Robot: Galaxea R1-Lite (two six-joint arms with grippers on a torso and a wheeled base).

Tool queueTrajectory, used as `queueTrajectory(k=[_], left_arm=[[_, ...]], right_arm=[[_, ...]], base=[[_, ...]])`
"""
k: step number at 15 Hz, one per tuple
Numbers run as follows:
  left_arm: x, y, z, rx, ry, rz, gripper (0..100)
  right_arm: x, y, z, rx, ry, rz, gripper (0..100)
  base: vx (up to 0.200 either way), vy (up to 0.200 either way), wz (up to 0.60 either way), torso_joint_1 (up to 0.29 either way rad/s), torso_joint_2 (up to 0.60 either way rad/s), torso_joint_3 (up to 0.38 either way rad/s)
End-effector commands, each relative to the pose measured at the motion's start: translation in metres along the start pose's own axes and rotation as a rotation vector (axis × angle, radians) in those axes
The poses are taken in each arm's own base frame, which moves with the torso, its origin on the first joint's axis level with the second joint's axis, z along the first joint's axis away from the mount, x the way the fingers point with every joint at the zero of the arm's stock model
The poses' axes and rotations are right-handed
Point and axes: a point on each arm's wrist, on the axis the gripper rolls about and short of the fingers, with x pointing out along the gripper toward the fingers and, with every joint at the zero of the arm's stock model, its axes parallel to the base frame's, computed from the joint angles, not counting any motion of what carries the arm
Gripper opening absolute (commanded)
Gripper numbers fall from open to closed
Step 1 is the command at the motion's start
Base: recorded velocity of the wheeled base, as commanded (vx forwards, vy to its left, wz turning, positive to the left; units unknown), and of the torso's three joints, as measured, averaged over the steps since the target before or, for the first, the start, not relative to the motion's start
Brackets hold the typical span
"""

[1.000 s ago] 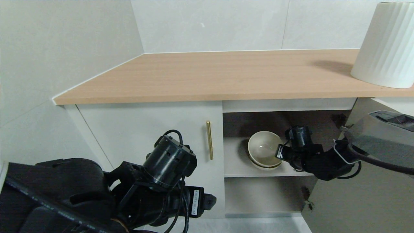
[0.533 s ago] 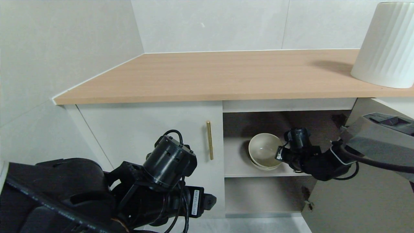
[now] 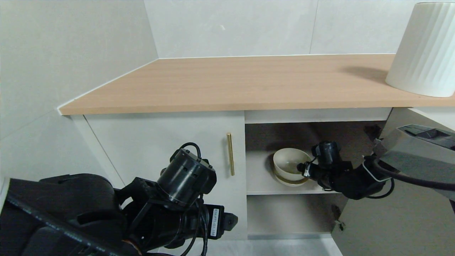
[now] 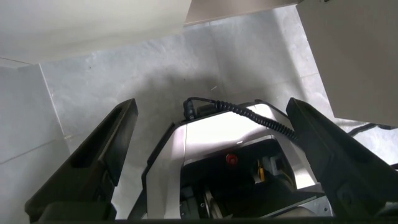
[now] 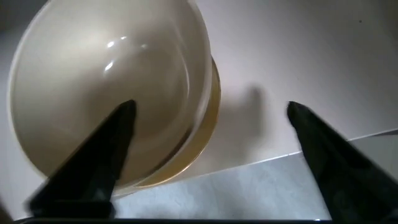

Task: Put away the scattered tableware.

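White cabinet shelf (image 3: pixel 258 182): stacked cream ceramic bowls (image 3: pixel 288 164); right gripper (image 3: pixel 305 170) at rim, fingers spread, empty. Left gripper (image 4: pixel 211 111) spread, empty too.

Under upper bowl (image 3: pixel 288 161), lower bowl (image 3: pixel 289 182) mostly hidden; only rim showed. Upper bowl's right side covered by right gripper (image 3: pixel 304 170), whose fingertips were too small to tell in head view. In wrist views, right fingers (image 5: pixel 93 168) blurred and cut by frame edge; left fingers (image 4: pixel 93 162) likewise cut. At right end of counter (image 3: pixel 231 85), ribbed vessel (image 3: pixel 424 49) cut by frame edge. Open door (image 3: pixel 394 217) cut too.
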Motion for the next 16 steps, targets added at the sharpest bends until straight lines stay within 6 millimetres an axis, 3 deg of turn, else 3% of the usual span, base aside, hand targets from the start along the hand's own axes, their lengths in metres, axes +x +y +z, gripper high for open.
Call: queueTrajectory(k=[1,3,6,10,11,13,14,16], left_arm=[[0.000,0.000,0.000,0.000,0.001,0.002,100],[-0.001,0.000,0.001,-0.004,-0.004,0.001,100],[-0.017,0.006,0.006,-0.023,-0.058,-0.002,100],[-0.055,0.031,0.015,-0.095,-0.176,0.003,100],[-0.062,0.035,0.015,-0.106,-0.198,-0.001,100],[-0.097,0.051,0.012,-0.142,-0.295,-0.025,100],[-0.104,0.059,0.009,-0.146,-0.316,-0.014,100],[-0.105,0.072,0.001,-0.109,-0.316,0.037,100]], right_arm=[[-0.002,0.001,0.001,0.000,-0.003,0.004,100],[-0.007,0.001,0.004,0.000,-0.003,0.007,100],[-0.060,0.008,0.008,-0.038,0.073,0.114,100],[-0.156,-0.001,0.021,-0.229,0.106,0.300,100],[-0.172,-0.003,0.022,-0.249,0.112,0.327,100],[-0.248,-0.020,0.032,-0.333,0.130,0.435,100],[-0.270,-0.030,0.034,-0.337,0.160,0.469,100],[-0.296,-0.043,0.032,-0.350,0.203,0.504,100]], base=[[0.000,0.000,0.00,0.000,0.00,0.000],[0.000,0.000,0.00,0.000,0.00,0.000],[0.000,0.000,0.00,0.000,0.00,0.000],[0.000,0.000,0.00,0.000,0.00,0.000],[0.000,0.000,0.00,0.000,0.00,0.000],[0.000,0.000,0.00,0.000,0.00,0.000],[0.000,0.000,0.00,0.000,0.00,0.000],[0.000,0.000,0.00,0.000,0.00,0.000]])
